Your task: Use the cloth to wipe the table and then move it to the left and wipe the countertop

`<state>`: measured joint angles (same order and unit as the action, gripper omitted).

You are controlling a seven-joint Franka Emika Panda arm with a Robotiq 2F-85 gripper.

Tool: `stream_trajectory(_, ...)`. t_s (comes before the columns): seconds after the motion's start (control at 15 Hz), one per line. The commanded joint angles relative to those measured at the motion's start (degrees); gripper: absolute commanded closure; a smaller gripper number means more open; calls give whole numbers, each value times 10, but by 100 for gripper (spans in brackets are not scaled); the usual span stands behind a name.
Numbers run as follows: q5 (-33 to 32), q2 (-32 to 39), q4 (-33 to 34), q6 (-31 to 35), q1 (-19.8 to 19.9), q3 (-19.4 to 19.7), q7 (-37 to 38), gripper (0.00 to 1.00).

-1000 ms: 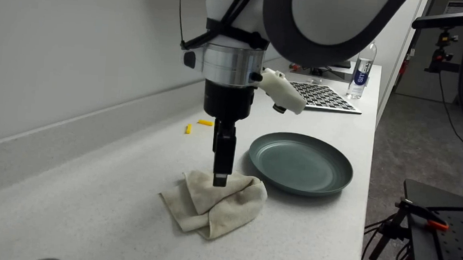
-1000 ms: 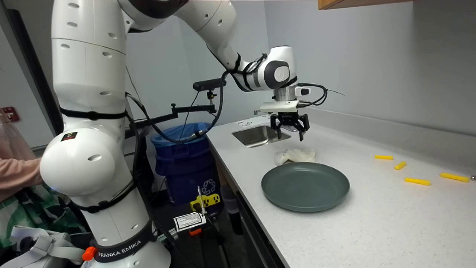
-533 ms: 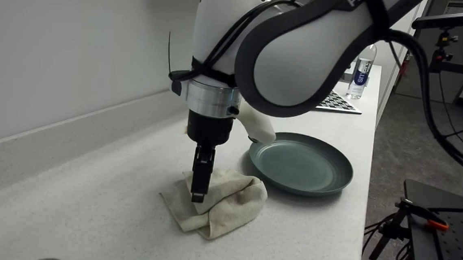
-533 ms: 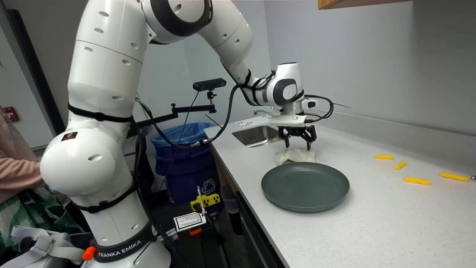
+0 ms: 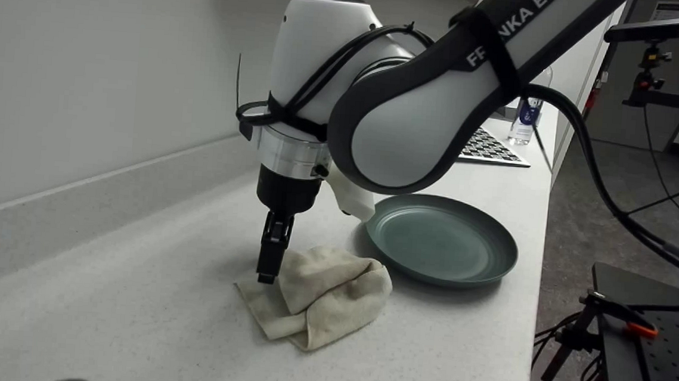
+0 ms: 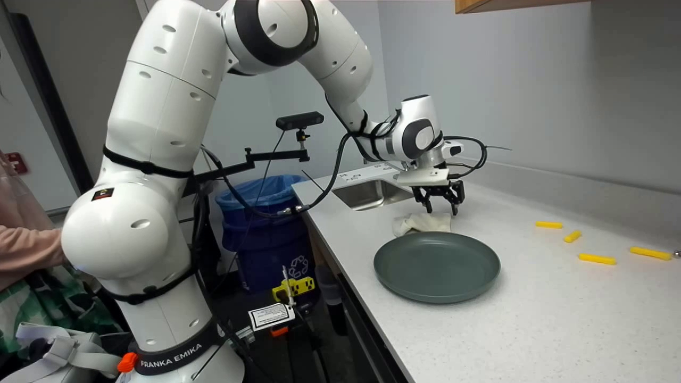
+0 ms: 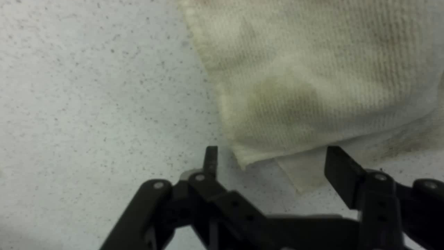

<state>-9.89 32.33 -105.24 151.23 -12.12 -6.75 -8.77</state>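
Note:
An off-white cloth [image 5: 338, 298] lies folded and crumpled on the white countertop [image 5: 145, 314], which also serves as the table. In an exterior view, the plate partly hides the cloth [image 6: 423, 222]. My gripper [image 5: 266, 276] points down at the cloth's wall-side edge. Seen from the wrist, the gripper [image 7: 272, 152] is open, its fingertips [image 7: 210, 158] wide apart. A corner of the cloth [image 7: 295, 104] shows between and beyond them, and nothing is gripped. Whether the fingertips touch the cloth or the surface, I cannot tell.
A dark grey-green plate [image 5: 443, 239] sits right beside the cloth. Several yellow pieces [image 6: 597, 259] lie along the counter near the low backsplash [image 5: 106, 198]. A sink [image 6: 372, 194] is set into the counter. Farther off are a checkered board [image 5: 489, 147] and a water bottle [image 5: 524, 120].
My gripper has come down and shifted toward the wall, from above the cloth's middle to its edge. Its fingers remain apart. The cloth and plate have stayed put.

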Motion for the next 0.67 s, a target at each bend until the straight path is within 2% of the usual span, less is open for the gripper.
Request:
stream_trajectory(0.0, -17, 2, 8, 6, -14, 14, 25, 4)
stream_trajectory(0.07, -14, -4, 2, 4, -13, 12, 25, 0)
stream_trajectory(0.33, 0, -22, -21, 7, -8, 4, 36, 0)
stream_trajectory(0.6, 2, -35, -46, 15, -9, 12, 73, 0)
